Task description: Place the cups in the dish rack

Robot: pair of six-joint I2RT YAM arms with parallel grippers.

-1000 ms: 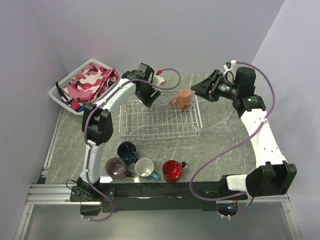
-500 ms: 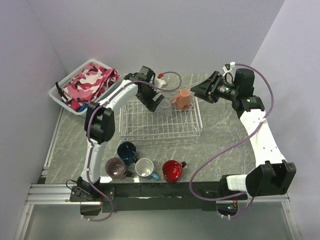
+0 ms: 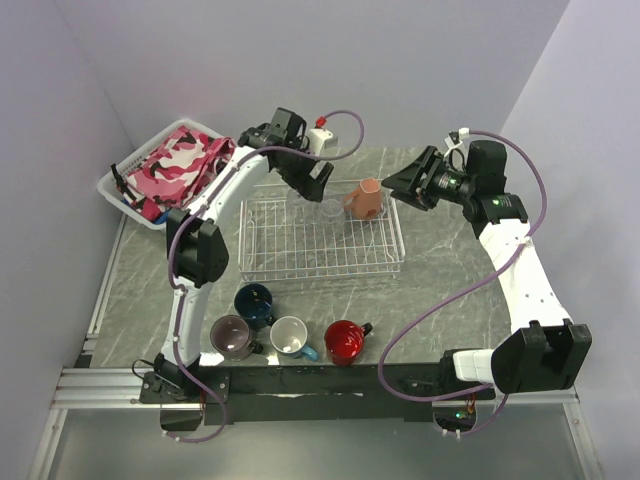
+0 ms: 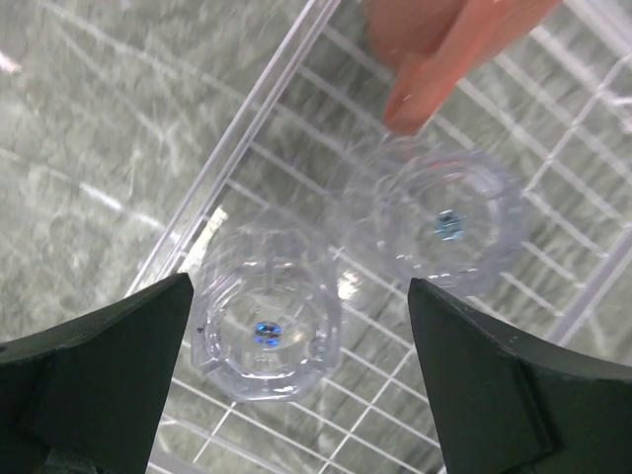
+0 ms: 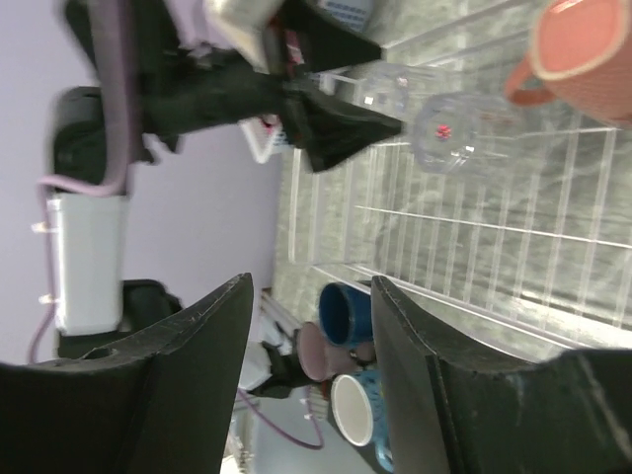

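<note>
The white wire dish rack [image 3: 320,250] holds a salmon mug [image 3: 366,199] and two clear glasses [image 3: 330,209] at its back edge. My left gripper [image 3: 318,183] is open and empty, hovering above two clear glasses [image 4: 267,318] [image 4: 446,223] that stand in the rack [image 4: 326,434]; the salmon mug [image 4: 444,39] is beyond them. My right gripper [image 3: 402,184] is open and empty in the air right of the salmon mug. The navy [image 3: 254,300], mauve [image 3: 233,337], light blue [image 3: 290,337] and red [image 3: 345,342] mugs stand on the table in front of the rack.
A white plastic basket with pink cloth [image 3: 165,168] sits at the back left. The right wrist view shows the rack [image 5: 474,227], the left gripper [image 5: 336,123] over the glasses [image 5: 449,128], and the navy mug [image 5: 346,311]. Purple walls close in at the back and on both sides.
My left gripper has lifted and moved back and to the right, away from the glasses in the rack. The right gripper has stayed nearly in place.
</note>
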